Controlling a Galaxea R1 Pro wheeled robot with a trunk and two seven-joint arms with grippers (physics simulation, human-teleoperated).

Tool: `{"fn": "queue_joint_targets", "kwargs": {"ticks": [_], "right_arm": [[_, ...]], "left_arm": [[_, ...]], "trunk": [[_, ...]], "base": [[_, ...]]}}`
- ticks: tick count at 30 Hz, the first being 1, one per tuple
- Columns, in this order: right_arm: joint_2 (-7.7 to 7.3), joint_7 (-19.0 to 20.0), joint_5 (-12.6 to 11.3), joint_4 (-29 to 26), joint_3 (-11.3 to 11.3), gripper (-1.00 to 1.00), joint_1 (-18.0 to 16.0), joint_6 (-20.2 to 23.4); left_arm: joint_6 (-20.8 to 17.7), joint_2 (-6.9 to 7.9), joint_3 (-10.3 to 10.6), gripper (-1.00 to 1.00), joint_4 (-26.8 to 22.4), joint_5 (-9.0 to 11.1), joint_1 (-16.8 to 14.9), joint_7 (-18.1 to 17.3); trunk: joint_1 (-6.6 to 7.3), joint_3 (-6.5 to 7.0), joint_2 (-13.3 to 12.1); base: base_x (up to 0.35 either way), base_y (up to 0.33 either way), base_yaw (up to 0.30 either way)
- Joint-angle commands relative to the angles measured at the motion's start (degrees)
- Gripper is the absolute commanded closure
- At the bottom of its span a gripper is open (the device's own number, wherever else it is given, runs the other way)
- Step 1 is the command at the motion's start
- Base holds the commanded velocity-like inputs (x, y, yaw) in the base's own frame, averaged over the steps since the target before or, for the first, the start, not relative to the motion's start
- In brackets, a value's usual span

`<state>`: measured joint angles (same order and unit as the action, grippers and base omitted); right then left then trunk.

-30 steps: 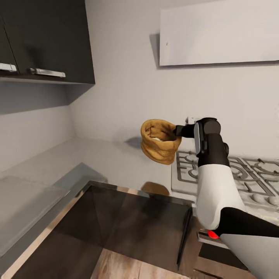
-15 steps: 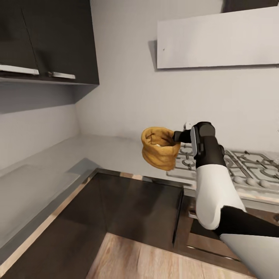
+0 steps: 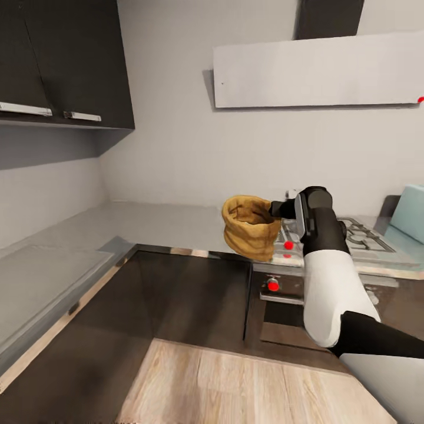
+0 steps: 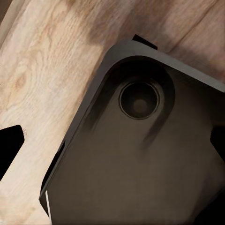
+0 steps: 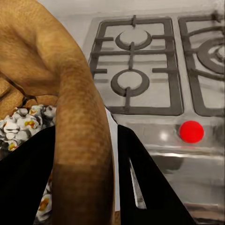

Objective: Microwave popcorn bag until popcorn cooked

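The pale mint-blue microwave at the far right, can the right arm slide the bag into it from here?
Probably not yet. The right tool holds the tan crumpled paper popcorn bag above the grey metal countertop, and the steel gas hob lies between it and the pale mint-blue microwave, barely in view.

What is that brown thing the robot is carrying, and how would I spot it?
Find the gas stove against the grey wall; just left of it, held in the air, is the popcorn bag. The right gripper pinches its rim. It is the one tan, crumpled sack among steel and dark cabinets.
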<state>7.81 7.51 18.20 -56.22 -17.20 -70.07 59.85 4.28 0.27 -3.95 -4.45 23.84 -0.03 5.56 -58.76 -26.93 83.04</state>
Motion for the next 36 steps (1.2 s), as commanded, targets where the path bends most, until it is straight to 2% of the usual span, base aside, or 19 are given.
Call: {"fn": "queue_joint_targets", "kwargs": {"ticks": [1, 12, 21, 22, 24, 25, 33, 36], "right_arm": [[-0.26, 0.58, 0.27, -0.03, -0.21, 1.00, -0.07, 0.15], [-0.54, 0.58, 0.26, 0.90, -0.14, 1.00, -0.07, 0.15], [-0.77, 0.49, 0.26, 0.93, -0.25, 1.00, -0.07, 0.15], [-1.12, 0.51, 0.26, 0.93, -0.25, 1.00, -0.07, 0.15], [-3.17, 0.57, 0.26, 0.93, -0.23, 1.00, -0.07, 0.15], [-3.63, 0.56, 0.26, 0.93, -0.23, 1.00, -0.07, 0.15], [-5.31, 0.57, 0.23, 3.59, -0.29, 1.00, -0.07, 0.15], [-5.50, 0.56, 0.26, 3.80, -0.30, 1.00, -0.07, 0.15]], "left_arm": [[0.09, -0.01, -0.39, -1.00, -0.03, -0.19, -0.02, 0.06], [0.11, 0.06, -0.57, -1.00, -0.03, -0.02, -0.03, 0.06], [0.11, 0.17, -0.69, -1.00, -0.03, 0.33, -0.03, 0.06], [0.11, 0.17, -0.70, -1.00, -0.03, 0.33, -0.02, 0.06], [0.11, 0.17, -0.70, -1.00, -0.03, 0.33, -0.04, 0.06], [0.11, 0.17, -0.71, -1.00, -0.03, 0.33, -0.02, 0.06], [0.11, 0.18, -0.75, -1.00, -0.03, 0.33, -0.05, 0.06], [0.11, 0.23, -0.75, -1.00, -0.03, 0.41, -0.05, 0.06]], "trunk": [[0.04, -0.06, 0.04], [0.04, -0.06, 0.04], [0.04, -0.06, 0.04], [0.04, -0.06, 0.04], [0.04, -0.06, 0.04], [0.04, -0.06, 0.04], [0.04, -0.06, 0.04], [0.04, -0.06, 0.04]], "base": [[-0.345, 0.000, -0.255], [-0.334, 0.000, -0.255], [-0.027, 0.000, -0.255], [0.000, 0.000, -0.255], [0.000, 0.000, -0.255], [0.000, 0.000, -0.255], [0.000, 0.000, -0.255], [0.000, 0.000, -0.255]]}}
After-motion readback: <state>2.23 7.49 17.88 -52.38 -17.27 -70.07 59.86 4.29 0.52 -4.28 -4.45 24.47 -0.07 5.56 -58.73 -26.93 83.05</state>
